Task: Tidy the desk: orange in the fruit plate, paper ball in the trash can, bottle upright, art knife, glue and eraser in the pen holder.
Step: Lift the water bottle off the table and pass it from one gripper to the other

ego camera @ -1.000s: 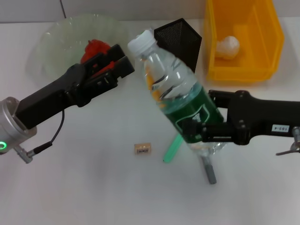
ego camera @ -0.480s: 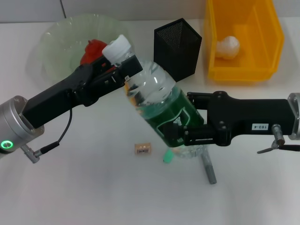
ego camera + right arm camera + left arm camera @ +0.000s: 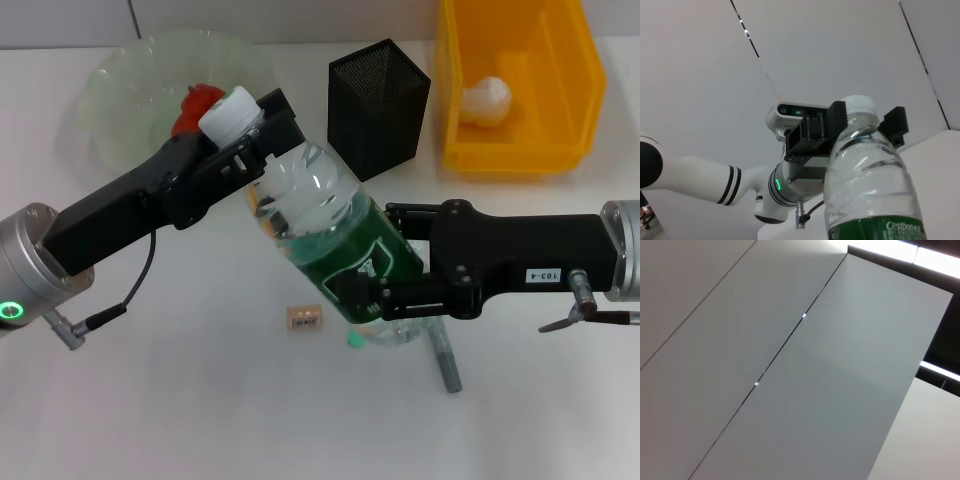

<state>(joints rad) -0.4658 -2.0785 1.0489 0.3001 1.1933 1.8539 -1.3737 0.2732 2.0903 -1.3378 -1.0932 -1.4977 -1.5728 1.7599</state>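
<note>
Clear plastic bottle [image 3: 325, 235] is held tilted above the bench [image 3: 180, 400] by right gripper [image 3: 375, 300] at its green label; left gripper [image 3: 245, 125] jaws flank the cap (grip uncertain).

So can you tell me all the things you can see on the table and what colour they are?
bottle: one, clear with green label and white cap, tilted, held between both grippers
orange: one, red-orange, in the fruit plate
fruit plate: one, pale green, far left
pen holder: one, black mesh, far middle
trash can: one, yellow, far right
paper ball: one, white, inside the trash can
eraser: one, tan, near middle
green stick: one, mostly hidden under the bottle
grey stick: one, beside the green one
left gripper: black, around the bottle's cap end
right gripper: black, clamped on the bottle's label
</note>
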